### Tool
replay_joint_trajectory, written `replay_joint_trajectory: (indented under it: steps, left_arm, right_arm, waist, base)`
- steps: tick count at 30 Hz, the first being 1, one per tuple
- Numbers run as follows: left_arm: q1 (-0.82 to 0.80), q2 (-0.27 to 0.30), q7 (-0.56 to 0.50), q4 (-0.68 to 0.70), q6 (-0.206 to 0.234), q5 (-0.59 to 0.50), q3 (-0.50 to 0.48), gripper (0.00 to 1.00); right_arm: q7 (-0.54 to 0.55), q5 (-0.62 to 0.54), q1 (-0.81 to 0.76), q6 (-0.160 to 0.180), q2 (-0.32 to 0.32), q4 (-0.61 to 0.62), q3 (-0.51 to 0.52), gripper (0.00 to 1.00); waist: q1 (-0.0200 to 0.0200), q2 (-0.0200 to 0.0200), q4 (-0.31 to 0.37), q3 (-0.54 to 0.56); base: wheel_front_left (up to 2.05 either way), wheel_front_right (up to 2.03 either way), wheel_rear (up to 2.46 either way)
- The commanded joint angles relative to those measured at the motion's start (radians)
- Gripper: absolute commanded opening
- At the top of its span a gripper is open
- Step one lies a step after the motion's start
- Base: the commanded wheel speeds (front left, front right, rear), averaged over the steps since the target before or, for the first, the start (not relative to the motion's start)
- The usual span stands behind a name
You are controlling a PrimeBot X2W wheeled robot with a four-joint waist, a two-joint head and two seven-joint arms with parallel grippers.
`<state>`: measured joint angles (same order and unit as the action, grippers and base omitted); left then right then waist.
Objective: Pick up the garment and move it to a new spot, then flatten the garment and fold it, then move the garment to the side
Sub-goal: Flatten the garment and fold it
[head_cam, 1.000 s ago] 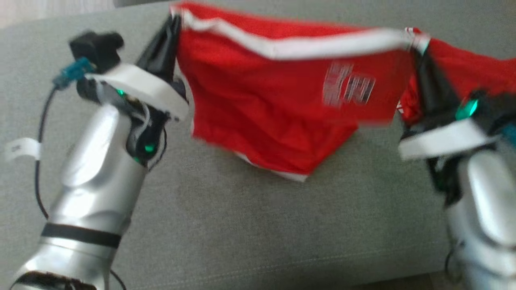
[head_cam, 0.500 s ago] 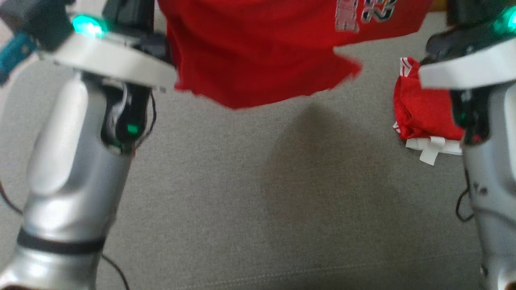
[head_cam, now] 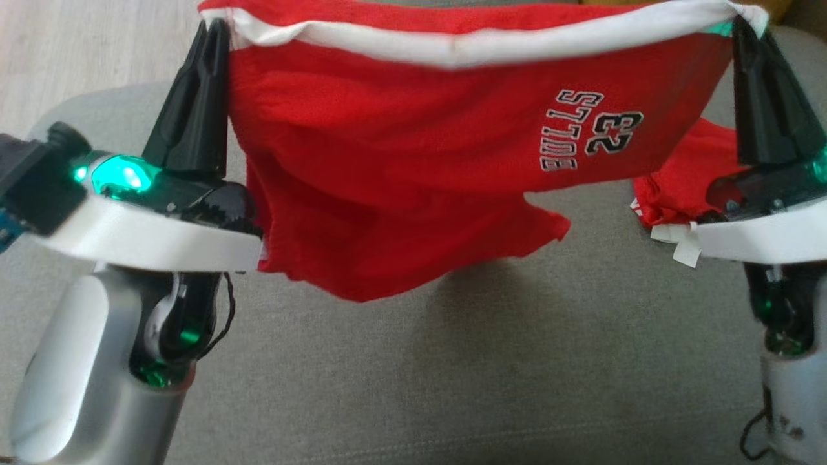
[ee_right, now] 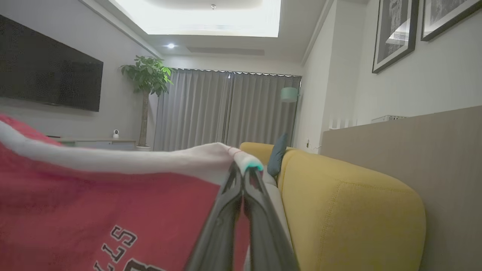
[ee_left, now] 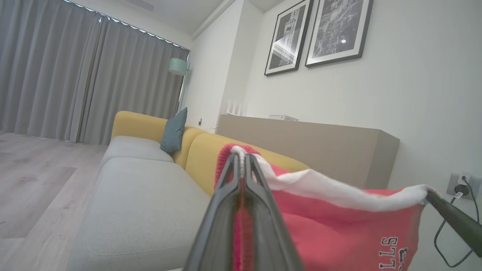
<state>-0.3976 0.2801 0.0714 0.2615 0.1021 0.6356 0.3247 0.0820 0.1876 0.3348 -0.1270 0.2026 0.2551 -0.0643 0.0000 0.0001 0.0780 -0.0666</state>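
The garment (head_cam: pixel 400 161) is a pair of red shorts with a white waistband and "BULLS 23" lettering. It hangs in the air above the grey sofa seat (head_cam: pixel 452 374), stretched by its waistband between both grippers. My left gripper (head_cam: pixel 216 29) is shut on the waistband's left end, and my right gripper (head_cam: pixel 740 22) is shut on its right end. In the left wrist view the garment (ee_left: pixel 331 222) trails from my left gripper (ee_left: pixel 243 158). In the right wrist view the garment (ee_right: pixel 94 210) hangs left of my right gripper (ee_right: pixel 243 171). Its lower edge hangs just above the seat.
A second red cloth (head_cam: pixel 685 181) with a white tag lies bunched on the seat by my right wrist. A yellow sofa back (ee_right: pixel 346 210) and a teal cushion (ee_left: pixel 173 130) stand behind. Wood floor (head_cam: pixel 84 51) lies past the seat's left end.
Both grippers have raised the garment and pulled it taut; its hem no longer rests on the seat. The head camera has shifted, so the whole picture moved.
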Motion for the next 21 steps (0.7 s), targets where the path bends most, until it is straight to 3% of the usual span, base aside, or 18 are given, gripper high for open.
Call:
replay_joint_trajectory:
  steps: [1, 6, 10, 15, 18, 21]
  left_arm:
    - [-0.043, 0.035, -0.015, 0.063, 0.009, -0.001, -0.043, 0.00]
    - [-0.085, 0.040, -0.042, 0.077, 0.006, -0.010, -0.027, 0.00]
    - [-0.205, 0.035, -0.084, 0.001, -0.020, 0.008, -0.020, 0.00]
    - [-0.487, 0.045, -0.100, -0.262, -0.081, -0.005, -0.033, 0.00]
    - [-0.690, 0.054, -0.065, -0.464, -0.123, -0.052, -0.029, 0.00]
    - [-0.865, 0.042, 0.011, -0.657, -0.132, -0.079, -0.051, 0.00]
  right_arm:
    - [0.024, 0.006, 0.014, -0.004, -0.018, 0.063, -0.008, 0.00]
    - [0.059, 0.008, 0.053, -0.004, -0.026, 0.076, -0.009, 0.00]
    - [0.094, 0.042, 0.199, -0.004, -0.025, 0.008, -0.014, 0.00]
    - [0.093, 0.060, 0.534, -0.004, -0.007, -0.233, -0.057, 0.00]
    - [0.029, 0.021, 0.762, -0.004, 0.000, -0.436, -0.088, 0.00]
    - [-0.068, -0.022, 0.952, -0.004, -0.027, -0.639, -0.070, 0.00]
  waist:
    - [0.0000, -0.0001, 0.000, -0.015]
    - [0.0000, -0.0001, -0.001, -0.059]
    - [0.0000, -0.0001, -0.001, -0.147]
    - [0.0000, -0.0001, 0.002, -0.281]
    - [0.0000, -0.0001, 0.008, -0.352]
    - [0.0000, -0.0001, 0.013, -0.401]
  base:
    - [0.00, 0.00, 0.00]
    - [0.00, 0.00, 0.00]
    - [0.00, 0.00, 0.00]
    - [0.00, 0.00, 0.00]
    - [0.00, 0.00, 0.00]
    - [0.00, 0.00, 0.00]
